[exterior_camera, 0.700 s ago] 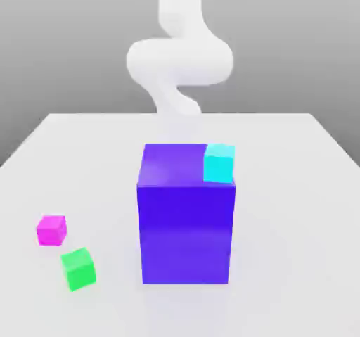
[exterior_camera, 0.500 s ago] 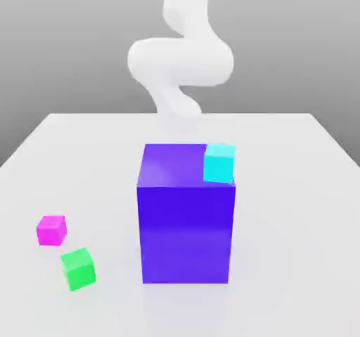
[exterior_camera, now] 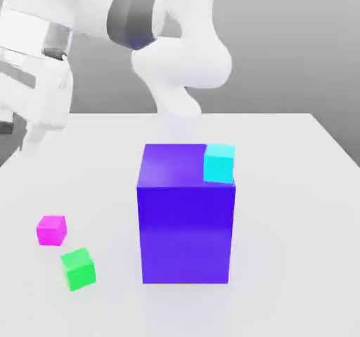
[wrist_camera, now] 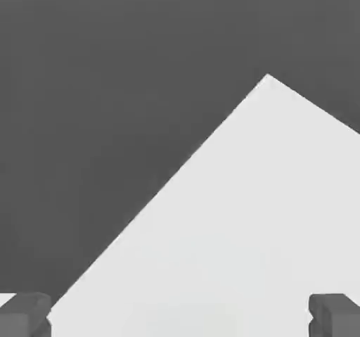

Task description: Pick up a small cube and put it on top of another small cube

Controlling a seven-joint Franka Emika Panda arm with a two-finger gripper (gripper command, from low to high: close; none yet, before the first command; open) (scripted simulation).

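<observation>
My gripper (wrist_camera: 180,318) hangs spread wide and empty over the table (exterior_camera: 295,188), high at the exterior view's left. The pink cube (exterior_camera: 51,230) sits on the table below me, nearer the front edge, with the green cube (exterior_camera: 78,269) just beside it.

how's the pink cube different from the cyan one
The magenta cube rests on the white table, near the exterior view's left; the cyan cube sits on top of the large blue-violet block, at the corner on that view's right. The magenta cube has the green cube close beside it; the cyan cube has no small cube nearby. Both are small, plain cubes that nothing is gripping.
</observation>
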